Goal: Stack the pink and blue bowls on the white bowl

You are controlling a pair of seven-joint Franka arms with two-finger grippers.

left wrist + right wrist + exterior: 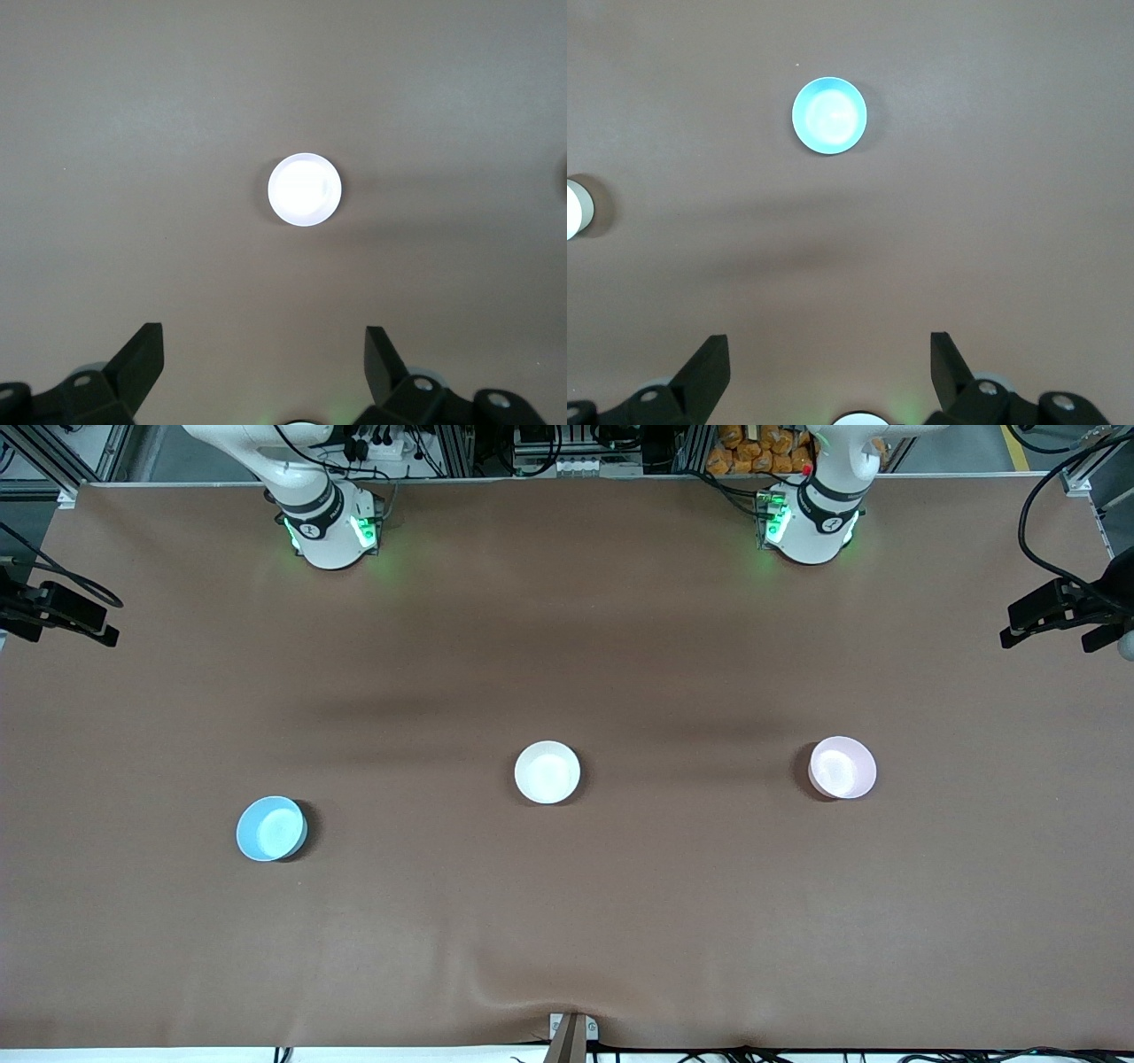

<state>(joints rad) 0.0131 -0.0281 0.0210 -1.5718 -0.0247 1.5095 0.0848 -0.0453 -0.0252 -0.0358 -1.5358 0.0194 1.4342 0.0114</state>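
Three bowls stand upright and apart on the brown table. The white bowl (pixel 547 772) is in the middle. The pink bowl (pixel 842 767) is toward the left arm's end. The blue bowl (pixel 271 828) is toward the right arm's end, a little nearer the front camera. My left gripper (pixel 264 341) is open and empty, high over the table, with the pink bowl (pixel 305 189) well below it. My right gripper (pixel 829 350) is open and empty, high over the table, with the blue bowl (pixel 829 116) below and the white bowl (pixel 576 209) at the view's edge. Both grippers show in the front view.
The two arm bases (pixel 332 527) (pixel 811 522) stand at the table's back edge. My black grippers (pixel 62 611) (pixel 1059 611) reach in at both ends. A small bracket (pixel 571 1032) sits at the front edge, where the brown cover (pixel 567 921) wrinkles.
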